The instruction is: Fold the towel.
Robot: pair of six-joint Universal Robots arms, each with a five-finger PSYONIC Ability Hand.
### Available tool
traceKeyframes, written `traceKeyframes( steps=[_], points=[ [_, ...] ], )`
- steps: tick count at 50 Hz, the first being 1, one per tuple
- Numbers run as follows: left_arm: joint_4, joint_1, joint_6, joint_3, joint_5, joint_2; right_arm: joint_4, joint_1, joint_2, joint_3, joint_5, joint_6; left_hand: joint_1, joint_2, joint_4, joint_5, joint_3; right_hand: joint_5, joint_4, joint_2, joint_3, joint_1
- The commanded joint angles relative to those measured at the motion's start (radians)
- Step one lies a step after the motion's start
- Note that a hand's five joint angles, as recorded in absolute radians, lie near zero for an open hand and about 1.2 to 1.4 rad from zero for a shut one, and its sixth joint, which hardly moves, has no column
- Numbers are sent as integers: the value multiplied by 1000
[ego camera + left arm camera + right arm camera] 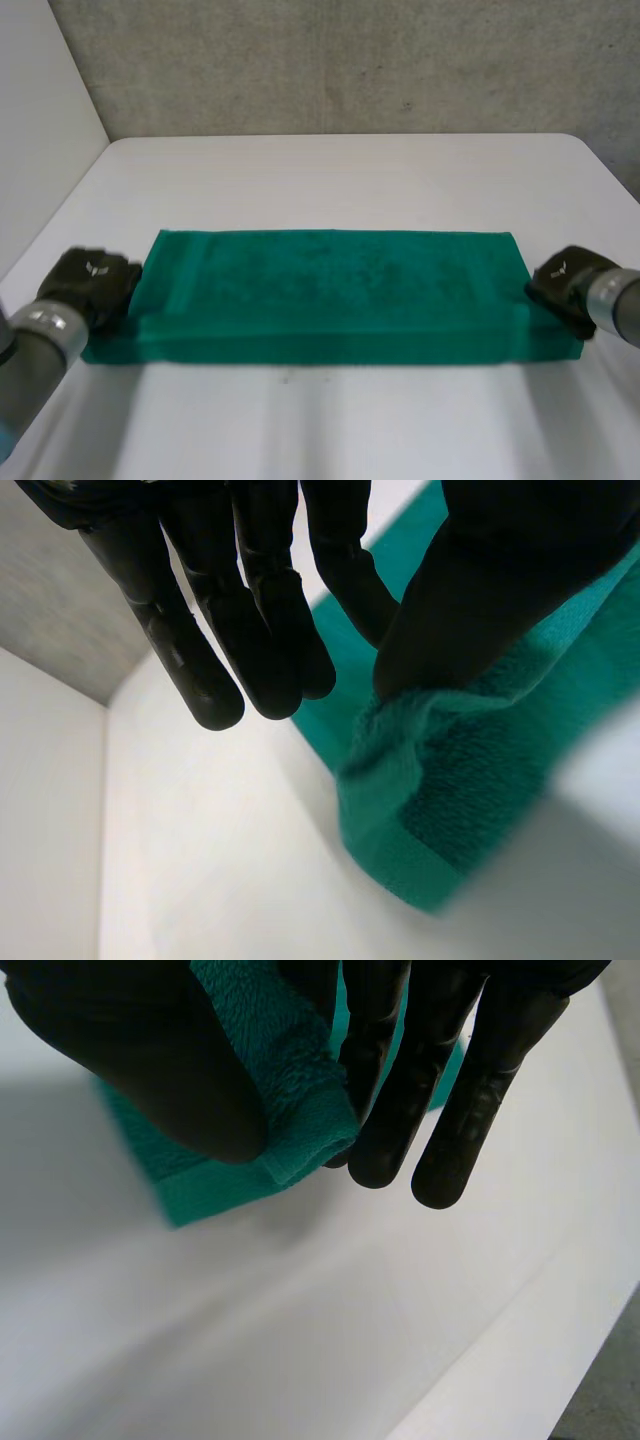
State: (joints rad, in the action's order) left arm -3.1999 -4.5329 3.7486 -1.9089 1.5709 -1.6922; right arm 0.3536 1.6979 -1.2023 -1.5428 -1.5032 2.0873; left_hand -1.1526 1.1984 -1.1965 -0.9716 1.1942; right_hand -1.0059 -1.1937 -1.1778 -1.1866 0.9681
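White table (340, 170) carries a green towel (340, 290); left hand (90, 280) and right hand (562, 283) each pinch 1 near corner between thumb and fingers.

White table (350, 170) before grey concrete wall (350, 60), white side wall (40, 120)

- The left hand (88, 282) is being held low at the left end of the towel (340, 290), with the left arm (30, 365) being reached in from the near side.
- A bunched corner is being pinched between its thumb (470, 600) and one finger, the other fingers (200, 650) being held straight.
- The right hand (562, 282) is being held at the right end, on the right arm (620, 305).
- The edge there is being pinched between thumb and finger.
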Motion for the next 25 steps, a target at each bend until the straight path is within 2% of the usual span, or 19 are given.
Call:
traceKeyframes(
  steps=[1, 4, 12, 22, 24, 25],
  points=[
    [-218, 50, -7, 279, 61, -329, -81, 26, 198, 194, -5, 143, -244, 198, -200, -250, 202, -216, -203, -218, -210, 428],
    [-245, 63, -7, 370, 77, -414, -90, 51, 303, 327, -22, 187, -244, 198, -200, -250, 202, -216, -203, -218, -210, 428],
    [-282, 86, 0, 639, 89, -641, -94, 68, 447, 510, -130, 208, -244, 198, -200, -250, 202, -216, -203, -218, -210, 428],
    [-345, 103, 4, 766, 81, -773, -203, 101, 561, 659, -134, 214, -244, 198, -200, -250, 202, -216, -203, -218, -210, 428],
    [-370, 104, 4, 762, 81, -771, -257, 108, 578, 678, -144, 212, -200, 155, -157, -207, 159, 522, 536, 520, 528, -310],
    [-386, 110, 5, 758, 81, -771, -257, 108, 578, 678, -144, 212, 358, -404, 402, 352, -400, 526, 539, 523, 532, -314]
  ],
)
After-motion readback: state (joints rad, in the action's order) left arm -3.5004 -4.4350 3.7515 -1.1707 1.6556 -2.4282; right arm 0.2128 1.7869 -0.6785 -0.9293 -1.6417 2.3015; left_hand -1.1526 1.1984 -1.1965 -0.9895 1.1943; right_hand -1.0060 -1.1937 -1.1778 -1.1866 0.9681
